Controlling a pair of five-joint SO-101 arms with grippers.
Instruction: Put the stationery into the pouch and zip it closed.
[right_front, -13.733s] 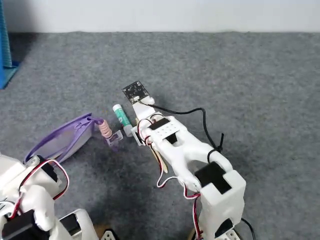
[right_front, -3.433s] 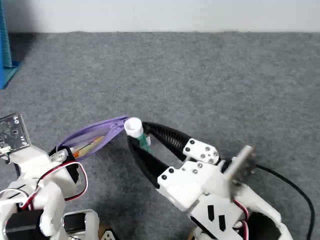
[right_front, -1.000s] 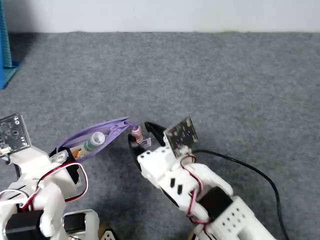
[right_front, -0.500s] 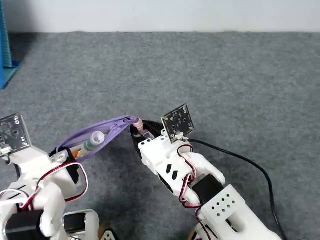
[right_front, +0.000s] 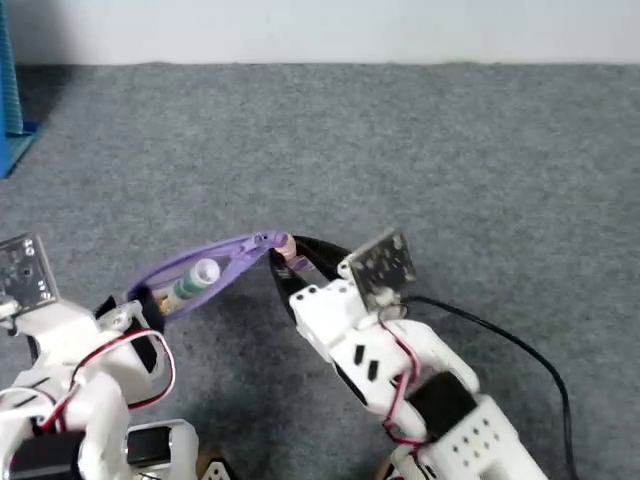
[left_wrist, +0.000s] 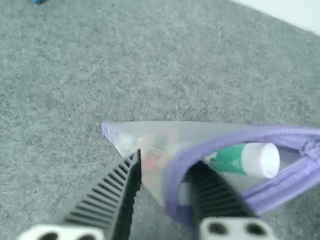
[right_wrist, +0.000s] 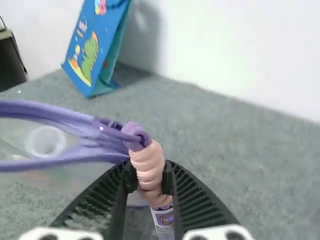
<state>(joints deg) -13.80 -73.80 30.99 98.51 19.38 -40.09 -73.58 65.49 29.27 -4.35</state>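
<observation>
While the left tool (left_wrist: 165, 165) is letting go of one end of the translucent purple zip pouch (right_front: 225, 256), the right tool (right_wrist: 148, 174) pinches its pink ribbed zipper pull (right_wrist: 146, 156). A green, white-capped glue stick (left_wrist: 245, 160) lies inside. Zipping appears to be in hand. Next, back the left tool away while the right tool keeps hold of the pull.

Gripper: the right gripper (right_wrist: 148, 171) pinches the pink pull, one black finger on each side.
Pink pull: the pink pull (right_wrist: 146, 159) is bumpy (like a stack of little rings) and hangs from the purple zip end.
Pouch: the pouch (right_wrist: 55, 116) has a see-through side, and its two purple zip edges stand apart.
Inside: a round white cap (right_wrist: 46, 141) shows between the edges.
Behind: a blue bag (right_wrist: 97, 45) with a green dinosaur leans on the white wall (right_wrist: 225, 45).
Table: the table (right_wrist: 240, 165) is grey and fuzzy.
</observation>
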